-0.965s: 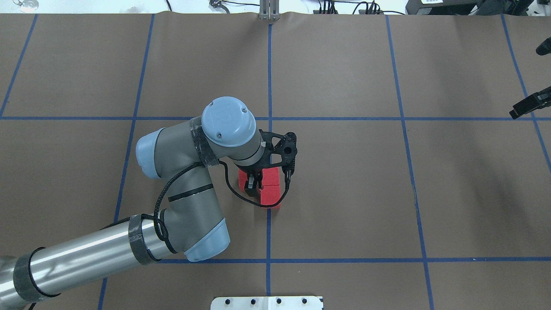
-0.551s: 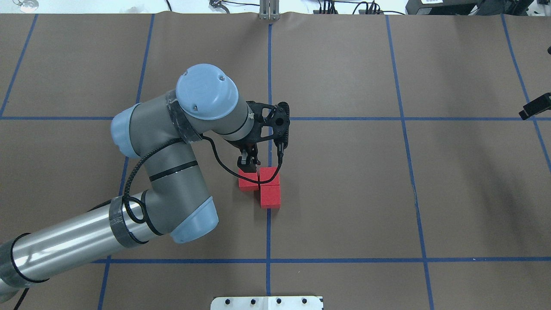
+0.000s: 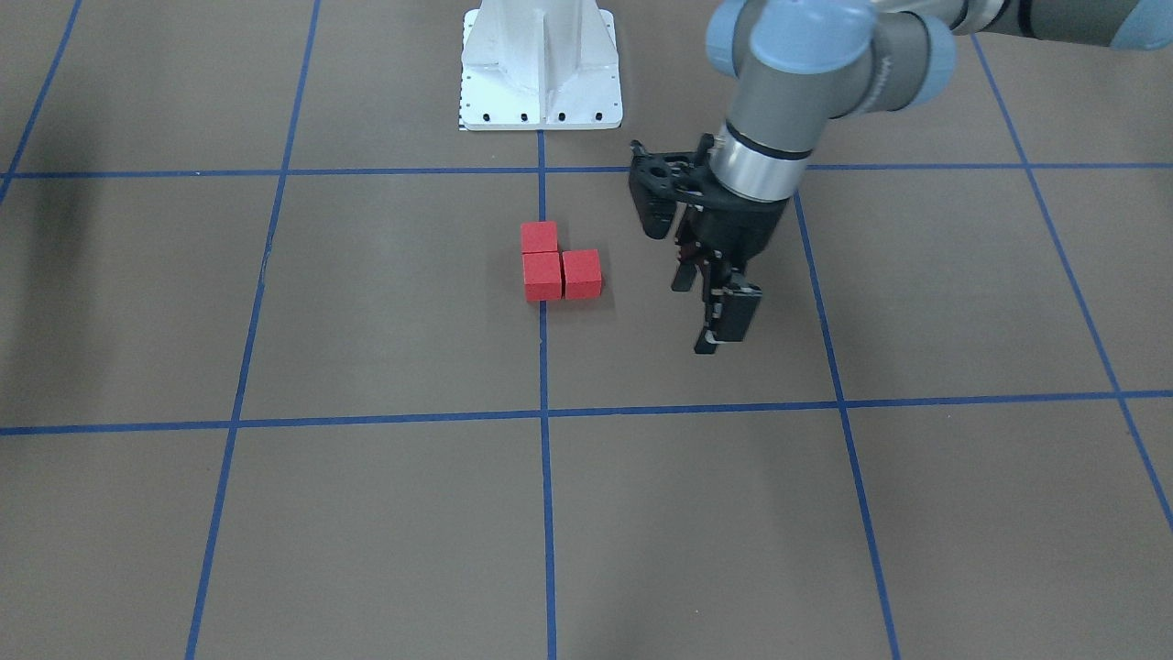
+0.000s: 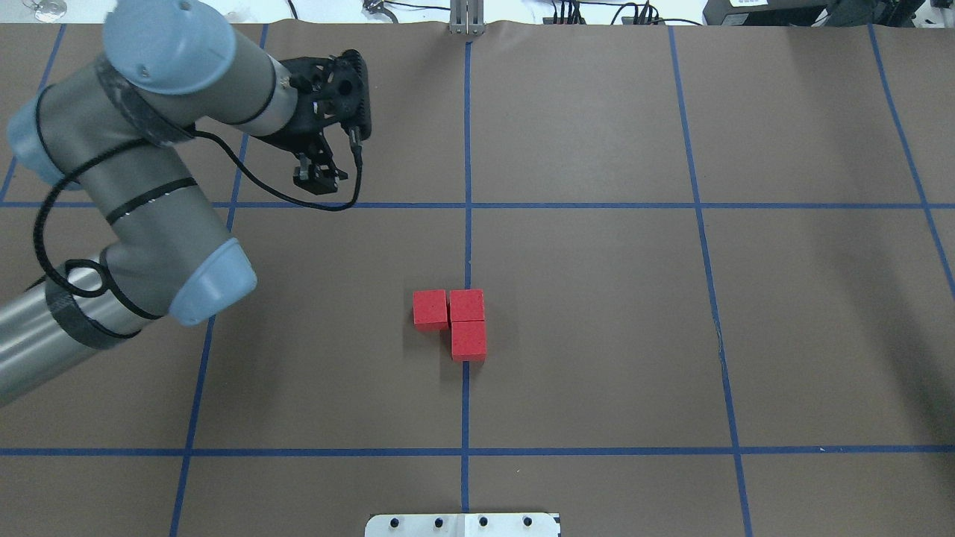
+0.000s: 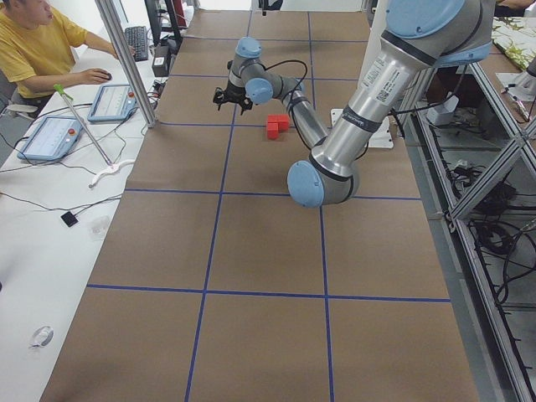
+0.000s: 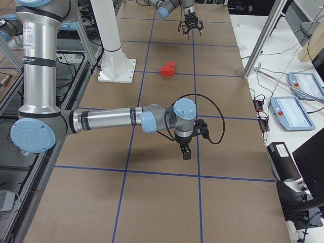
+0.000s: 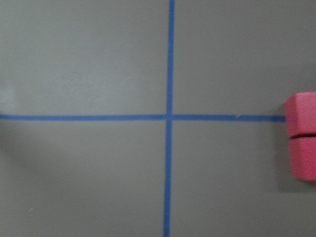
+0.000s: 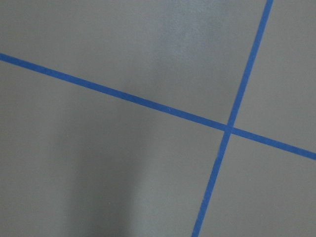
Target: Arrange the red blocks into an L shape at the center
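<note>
Three red blocks lie touching in an L at the table's centre, beside the middle blue line: one [image 4: 430,309], the corner one [image 4: 467,305], one [image 4: 468,341]. They also show in the front view [image 3: 542,275]. My left gripper [image 4: 319,180] is open and empty, raised above the table far to the back left of the blocks; it also shows in the front view [image 3: 710,307]. Two blocks show at the right edge of the left wrist view [image 7: 302,136]. My right gripper [image 6: 186,152] shows only in the two side views, far from the blocks; I cannot tell whether it is open.
Blue tape lines [image 4: 467,149] divide the brown table cover into big squares. The white robot base plate [image 4: 462,524] sits at the near edge. An operator [image 5: 33,42] sits beyond the far edge, with tablets and metal posts [image 6: 263,40].
My left gripper has risen and swung away to the back left. The right gripper has left the overhead view's right edge. The blocks stay put.
</note>
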`<state>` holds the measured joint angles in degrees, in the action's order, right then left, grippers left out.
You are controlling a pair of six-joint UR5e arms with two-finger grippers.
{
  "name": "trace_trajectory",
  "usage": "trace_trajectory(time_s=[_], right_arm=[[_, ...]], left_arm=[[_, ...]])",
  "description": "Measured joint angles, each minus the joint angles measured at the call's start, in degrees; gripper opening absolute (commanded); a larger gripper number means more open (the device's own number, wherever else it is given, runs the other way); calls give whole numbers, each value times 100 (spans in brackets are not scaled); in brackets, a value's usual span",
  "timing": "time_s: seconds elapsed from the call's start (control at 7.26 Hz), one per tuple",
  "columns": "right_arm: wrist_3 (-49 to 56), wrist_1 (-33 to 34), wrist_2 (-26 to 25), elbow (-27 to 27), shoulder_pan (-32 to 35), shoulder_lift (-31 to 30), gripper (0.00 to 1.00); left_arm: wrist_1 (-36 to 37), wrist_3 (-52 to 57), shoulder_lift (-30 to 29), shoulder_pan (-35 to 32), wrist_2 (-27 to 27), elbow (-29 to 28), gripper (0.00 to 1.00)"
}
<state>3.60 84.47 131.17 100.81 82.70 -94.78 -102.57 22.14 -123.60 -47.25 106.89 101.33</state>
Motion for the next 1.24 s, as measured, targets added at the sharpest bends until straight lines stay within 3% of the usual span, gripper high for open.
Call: trace_trajectory(time_s=[0.28, 0.41, 0.96, 1.24], right_arm=[[76, -1, -16, -38, 49, -83, 100], [79, -1, -19, -48, 51, -95, 100], [65, -5, -32, -61, 53, -84, 100], [68, -17, -32, -95, 53, -62, 100]], left_arm=[[-1008, 347, 596, -436, -553, -34, 84], [-1246, 497, 766, -595, -773, -34, 100], [-1683, 304, 956, -946, -1369, -67, 100], [-1183, 144, 1080, -1349, -1210, -144, 100]])
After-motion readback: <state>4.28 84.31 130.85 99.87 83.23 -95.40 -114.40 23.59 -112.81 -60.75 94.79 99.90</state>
